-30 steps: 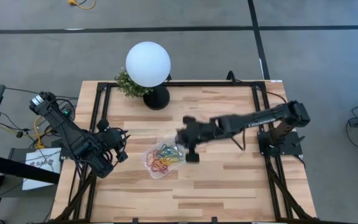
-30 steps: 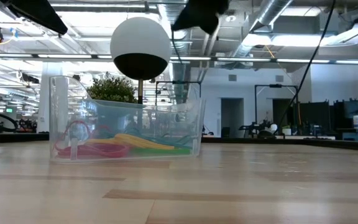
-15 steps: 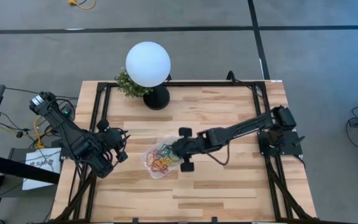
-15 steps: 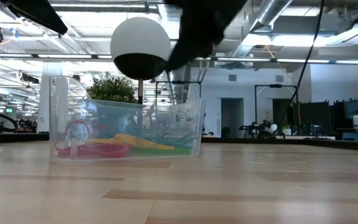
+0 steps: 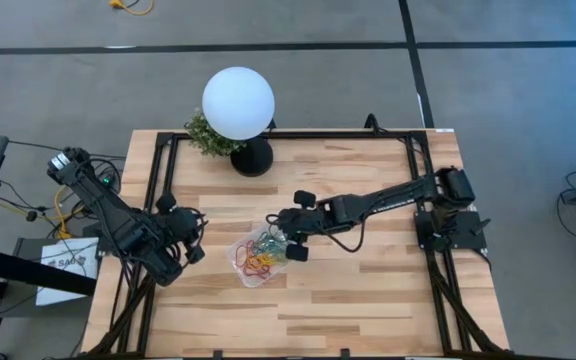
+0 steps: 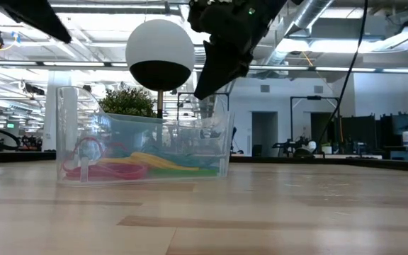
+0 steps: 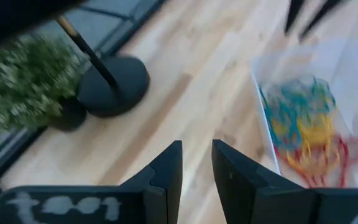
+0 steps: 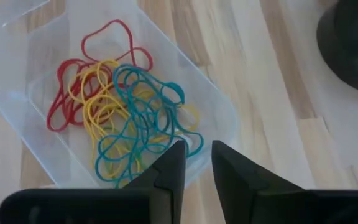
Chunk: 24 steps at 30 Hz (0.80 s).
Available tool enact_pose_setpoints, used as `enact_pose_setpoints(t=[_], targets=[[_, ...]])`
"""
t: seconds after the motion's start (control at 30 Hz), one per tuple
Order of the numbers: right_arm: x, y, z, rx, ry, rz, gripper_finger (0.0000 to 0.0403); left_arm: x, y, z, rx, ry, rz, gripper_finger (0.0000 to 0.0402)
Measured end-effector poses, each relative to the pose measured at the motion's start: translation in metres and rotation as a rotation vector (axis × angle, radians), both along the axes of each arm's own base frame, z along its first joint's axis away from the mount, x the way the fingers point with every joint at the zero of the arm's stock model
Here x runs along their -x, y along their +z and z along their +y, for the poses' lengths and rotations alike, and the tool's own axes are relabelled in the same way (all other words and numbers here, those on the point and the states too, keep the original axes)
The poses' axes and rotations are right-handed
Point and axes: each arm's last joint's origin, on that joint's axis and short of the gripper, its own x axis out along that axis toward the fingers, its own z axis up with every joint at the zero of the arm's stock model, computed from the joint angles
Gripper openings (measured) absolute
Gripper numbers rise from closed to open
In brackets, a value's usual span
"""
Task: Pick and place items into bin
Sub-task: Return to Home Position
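Since all the bands (image 8: 126, 118) I can see lie in the bin (image 8: 227, 121), the picking looks done, I think. Red, yellow and blue-green loops sit in one tangled heap on the bin's floor. I see none loose on the desk (image 5: 368, 290). The bin sits near the middle of the desk, between the two arms, likely so both can reach it.

The right jaws hang in the air over the bin's edge, on the side nearest the right arm (image 5: 378, 205). They are clenched close, with just a thin slit between them, and they hold nothing. In the low view they are a little above the rim and lean down at a slant. The right arm is stretched long across the desk from its base at the right edge. I think the jaws are kept above the rim so the arm can go home and not bump the bin.

The left arm (image 5: 118, 225) waits at the desk's left edge, apart from the bin. The left jaws are close together too, holding nothing. A lamp (image 5: 238, 103) and a plant (image 5: 204, 135) stand at the far side, out of the way.
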Motion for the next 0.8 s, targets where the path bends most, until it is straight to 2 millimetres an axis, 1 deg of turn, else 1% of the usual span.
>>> enact_pose_setpoints(t=[0.07, 0.17, 0.27, 0.3, 0.37, 0.43, 0.53, 0.6, 0.67, 0.73, 0.8], targets=[[-0.001, -0.001, 0.001, -0.004, -0.004, -0.003, 0.0075, 0.001, -0.001, -0.001, 0.034, -0.017, 0.046, 0.0077], [-0.003, 0.000, 0.001, -0.032, -0.034, -0.038, 0.0075, -0.002, -0.003, -0.004, 0.079, -0.011, 0.041, 0.0077], [-0.004, 0.001, 0.001, -0.028, -0.025, -0.050, 0.0075, -0.003, -0.003, -0.005, 0.047, -0.020, 0.036, 0.0077], [-0.002, 0.005, 0.001, -0.033, -0.029, -0.052, 0.0075, -0.003, -0.003, -0.004, 0.035, -0.023, 0.035, 0.0077], [0.009, 0.023, 0.000, -0.051, -0.032, -0.071, 0.0075, 0.000, 0.001, -0.002, 0.048, -0.017, 0.053, 0.0077], [0.025, 0.049, 0.001, -0.063, -0.022, -0.090, 0.0075, 0.009, 0.009, 0.002, 0.102, 0.011, 0.033, 0.0077], [0.053, 0.077, 0.006, -0.059, 0.012, -0.088, 0.0075, 0.029, 0.022, 0.009, 0.128, 0.009, -0.050, 0.0077], [0.073, 0.092, 0.009, -0.027, 0.093, -0.105, 0.0075, 0.042, 0.030, 0.016, 0.112, -0.020, -0.165, 0.0077], [0.093, 0.108, 0.010, -0.022, 0.188, -0.192, 0.0075, 0.055, 0.036, 0.024, 0.105, -0.061, -0.299, 0.0077], [0.115, 0.118, 0.004, -0.082, 0.265, -0.271, 0.0075, 0.068, 0.040, 0.034, 0.121, -0.109, -0.392, 0.0077], [0.138, 0.119, -0.003, -0.136, 0.314, -0.356, 0.0075, 0.078, 0.039, 0.043, 0.144, -0.150, -0.449, 0.0077]])
